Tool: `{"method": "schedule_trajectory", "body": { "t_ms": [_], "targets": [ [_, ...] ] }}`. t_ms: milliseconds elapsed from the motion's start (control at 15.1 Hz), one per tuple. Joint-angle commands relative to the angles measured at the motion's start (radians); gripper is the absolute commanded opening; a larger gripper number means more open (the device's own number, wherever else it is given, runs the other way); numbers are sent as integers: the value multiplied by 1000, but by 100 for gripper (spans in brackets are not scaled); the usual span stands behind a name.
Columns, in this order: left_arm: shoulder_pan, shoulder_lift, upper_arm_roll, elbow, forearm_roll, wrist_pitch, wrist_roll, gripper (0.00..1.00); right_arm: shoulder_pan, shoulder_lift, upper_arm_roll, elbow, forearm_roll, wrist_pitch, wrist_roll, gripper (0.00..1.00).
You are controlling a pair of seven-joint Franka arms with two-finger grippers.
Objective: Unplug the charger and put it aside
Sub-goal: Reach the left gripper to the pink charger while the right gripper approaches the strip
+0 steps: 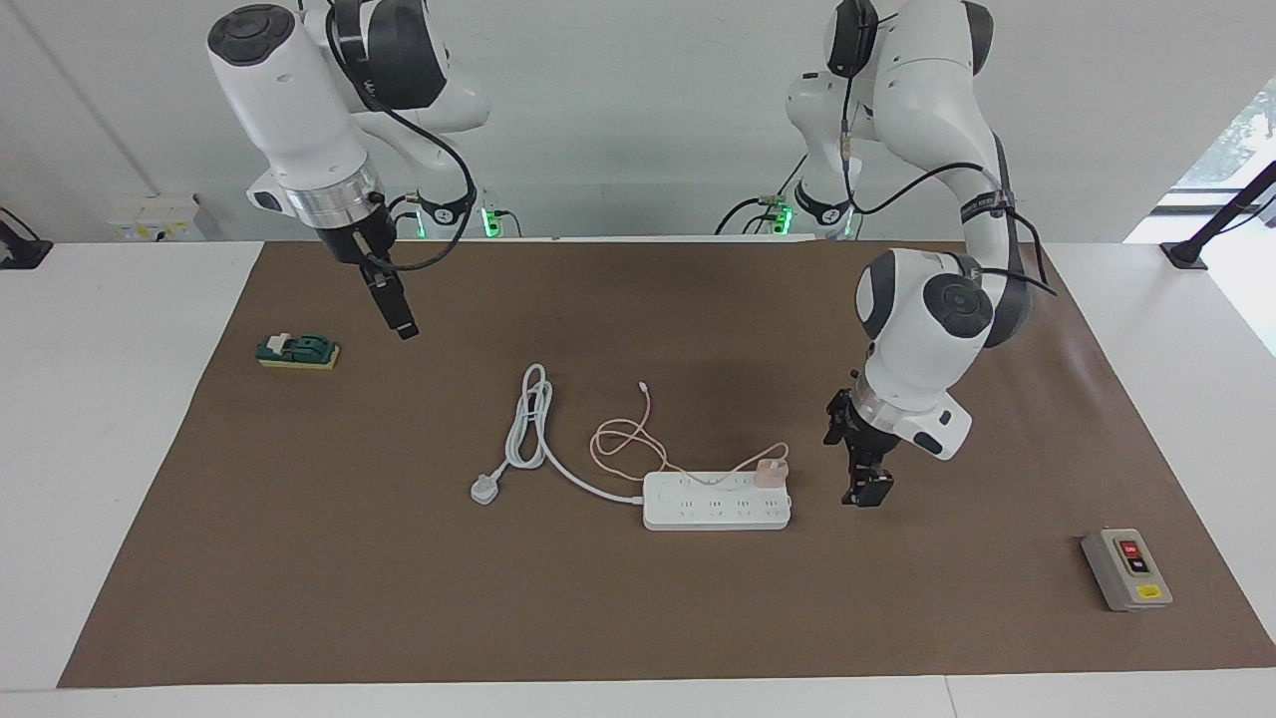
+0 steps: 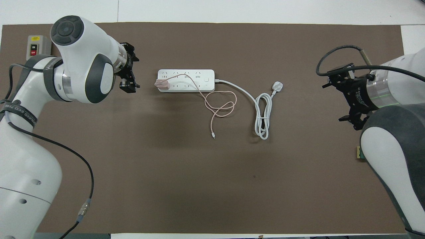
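Observation:
The charger [image 1: 771, 473] is a small pale pink cube plugged into the white power strip [image 1: 716, 502] at the strip's end toward the left arm's end of the table; it also shows in the overhead view [image 2: 162, 84]. Its thin pink cable [image 1: 628, 444] lies in loops on the mat, nearer to the robots than the strip. My left gripper [image 1: 865, 496] hangs low beside that end of the strip, a short gap from the charger and not touching it. My right gripper [image 1: 399, 324] is moving, raised over the mat toward the right arm's end.
The strip's thick white cord [image 1: 528, 424] and plug [image 1: 483, 490] lie coiled beside it. A green and yellow block [image 1: 297, 351] sits toward the right arm's end. A grey switch box [image 1: 1126, 568] sits near the mat's edge toward the left arm's end.

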Motion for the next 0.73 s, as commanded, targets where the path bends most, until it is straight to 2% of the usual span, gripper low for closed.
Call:
{"method": "schedule_trajectory", "body": {
  "t_ms": [0,332,664],
  "targets": [
    [-43,51,18,39,4,52,-19,100,-1,42,3,6,69,21,115,100],
    [-58,42,16,-18,7,95,-16,100,17,227,3,242,162,-88,191,98],
    [-94,33,15,-47,5,105,-16,100,89,430,2,476,186,-96,301,96]
  ]
}}
